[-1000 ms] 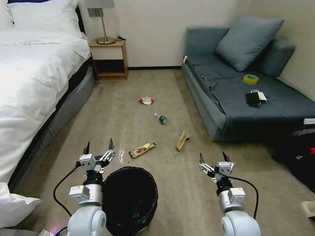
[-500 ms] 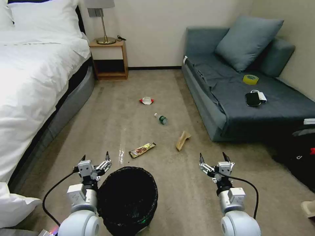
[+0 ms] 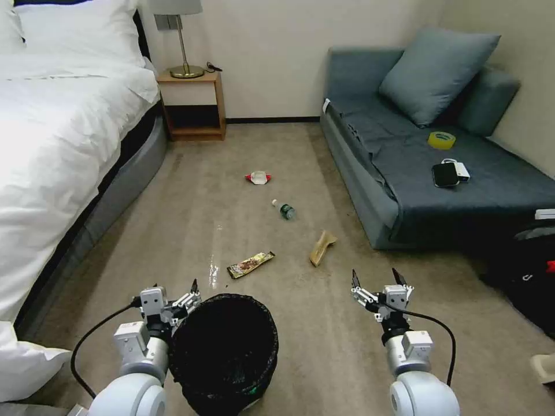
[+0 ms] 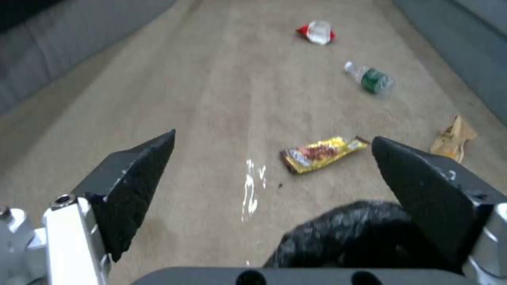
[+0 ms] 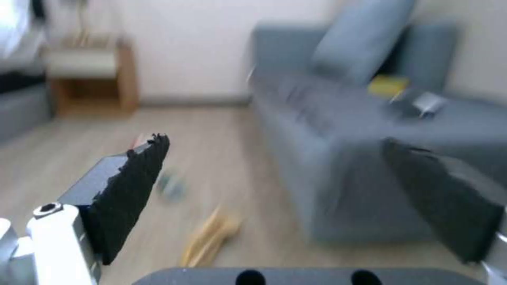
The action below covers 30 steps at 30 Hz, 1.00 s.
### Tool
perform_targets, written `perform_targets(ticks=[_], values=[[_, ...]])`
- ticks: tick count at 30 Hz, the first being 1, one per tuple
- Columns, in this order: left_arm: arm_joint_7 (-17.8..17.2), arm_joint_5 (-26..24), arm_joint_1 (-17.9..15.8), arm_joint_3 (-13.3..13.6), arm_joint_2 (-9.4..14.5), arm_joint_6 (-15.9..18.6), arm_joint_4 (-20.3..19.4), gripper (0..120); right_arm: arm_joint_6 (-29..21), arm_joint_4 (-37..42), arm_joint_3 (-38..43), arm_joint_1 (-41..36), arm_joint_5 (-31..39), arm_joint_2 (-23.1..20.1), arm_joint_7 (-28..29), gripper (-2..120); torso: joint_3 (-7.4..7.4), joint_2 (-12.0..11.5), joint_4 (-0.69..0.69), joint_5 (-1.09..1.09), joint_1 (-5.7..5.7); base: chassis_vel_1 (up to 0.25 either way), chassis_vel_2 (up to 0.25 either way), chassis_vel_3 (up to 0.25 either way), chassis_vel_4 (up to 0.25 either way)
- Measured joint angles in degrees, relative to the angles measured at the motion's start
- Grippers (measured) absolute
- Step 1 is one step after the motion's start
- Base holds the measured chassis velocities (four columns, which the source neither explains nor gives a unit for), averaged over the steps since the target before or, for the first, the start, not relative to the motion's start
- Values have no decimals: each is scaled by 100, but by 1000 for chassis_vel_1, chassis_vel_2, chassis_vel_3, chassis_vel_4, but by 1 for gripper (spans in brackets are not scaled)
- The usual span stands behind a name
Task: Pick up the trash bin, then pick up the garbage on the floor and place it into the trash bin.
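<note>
The trash bin stands on the floor just beside the left gripper, whose spread fingers reach its rim. The garbage lies on the carpet beyond it. The right gripper hovers spread, well apart.

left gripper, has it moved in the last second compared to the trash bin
Yes. The left gripper, open, has dropped back toward the robot, from beyond the trash bin rim to level with its left edge. The bin stayed put.
</note>
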Motion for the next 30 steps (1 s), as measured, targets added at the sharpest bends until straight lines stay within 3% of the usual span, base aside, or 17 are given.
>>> perform_targets(ticks=[3, 6, 16, 23, 24, 30], values=[[-117, -219, 0, 11, 11, 210, 54, 100, 169, -28, 36, 36, 141, -20, 5, 100, 0, 0, -1, 14, 0, 0, 0, 0, 0], [-143, -315, 2, 0, 31, 383, 99, 100, 233, -46, 39, 59, 185, -23, 2, 100, 0, -1, 1, 4, 0, 0, 0, 0, 0], [-248, -466, 20, 47, 44, 843, 184, 100, 286, -85, 25, 76, 201, -2, -39, 100, 0, 0, 0, 8, 0, 0, 0, 0, 0], [-328, -585, 34, 52, 57, 976, 224, 100, 290, -85, 21, 76, 194, 7, -45, 100, 0, 0, 0, 7, 0, 0, 0, 0, 0], [-491, -897, 32, 40, 85, 1133, 248, 100, 296, -84, 18, 72, 183, 17, -47, 100, 1, -1, 0, 7, 0, 0, 0, 0, 0], [-584, -1110, 9, 42, 100, 1225, 346, 99, 314, -87, 12, 59, 158, 49, -53, 100, 1, 0, 0, 7, 0, 0, 0, 0, 0]])
